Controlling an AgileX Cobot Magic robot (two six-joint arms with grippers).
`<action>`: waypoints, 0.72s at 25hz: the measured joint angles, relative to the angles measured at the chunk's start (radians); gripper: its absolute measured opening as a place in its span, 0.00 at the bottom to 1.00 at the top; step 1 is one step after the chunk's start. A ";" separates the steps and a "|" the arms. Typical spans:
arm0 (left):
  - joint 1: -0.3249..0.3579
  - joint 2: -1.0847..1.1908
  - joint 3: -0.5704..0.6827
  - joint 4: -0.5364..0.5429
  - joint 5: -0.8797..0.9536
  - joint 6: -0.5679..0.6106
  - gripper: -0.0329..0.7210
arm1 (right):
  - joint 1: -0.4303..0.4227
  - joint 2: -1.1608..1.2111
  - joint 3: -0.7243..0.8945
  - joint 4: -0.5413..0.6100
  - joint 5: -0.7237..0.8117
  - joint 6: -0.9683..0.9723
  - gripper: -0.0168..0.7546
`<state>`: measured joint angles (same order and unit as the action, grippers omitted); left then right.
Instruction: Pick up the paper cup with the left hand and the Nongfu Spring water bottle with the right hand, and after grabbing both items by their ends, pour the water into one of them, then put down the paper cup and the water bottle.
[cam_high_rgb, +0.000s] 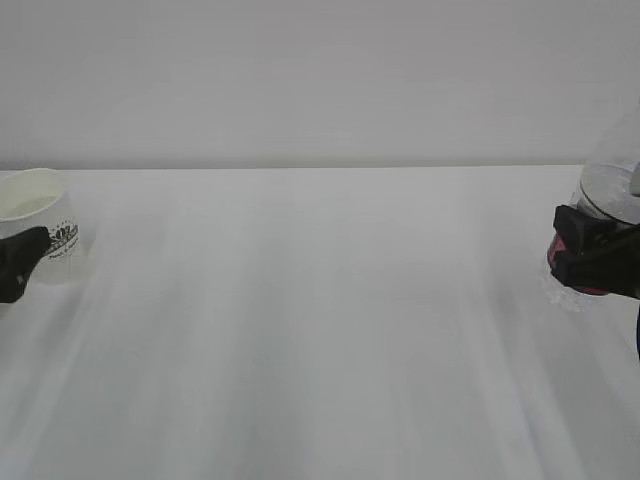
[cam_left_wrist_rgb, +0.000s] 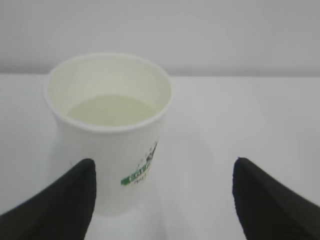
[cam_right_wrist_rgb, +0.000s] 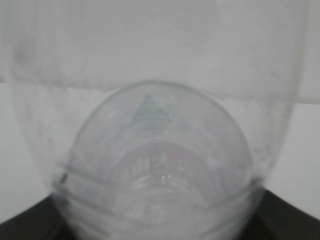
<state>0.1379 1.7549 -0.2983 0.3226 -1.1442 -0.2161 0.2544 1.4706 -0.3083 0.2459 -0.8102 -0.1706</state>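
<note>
White smooth paper cup (cam_left_wrist_rgb: 110, 135), water-filled, crushable: set off to the left, ahead of wide left jaws. Clear ribbed plastic bottle (cam_right_wrist_rgb: 160, 165) clamped in right jaws.

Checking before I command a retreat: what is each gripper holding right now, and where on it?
Left gripper: nothing; fingers stand apart beside the paper cup. Right gripper: clamps the water bottle around its labelled body.
</note>
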 joint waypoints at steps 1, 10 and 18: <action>-0.025 -0.027 0.002 0.007 -0.001 0.002 0.86 | 0.000 0.000 0.000 0.000 0.000 0.000 0.62; 0.001 -0.253 0.009 0.008 -0.003 0.001 0.84 | 0.000 0.000 0.000 0.002 0.000 0.000 0.62; 0.001 -0.340 0.010 0.021 -0.002 0.002 0.83 | 0.000 0.000 0.000 0.002 0.000 0.000 0.62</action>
<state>0.1392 1.4152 -0.2883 0.3438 -1.1466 -0.2139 0.2544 1.4706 -0.3083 0.2475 -0.8102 -0.1706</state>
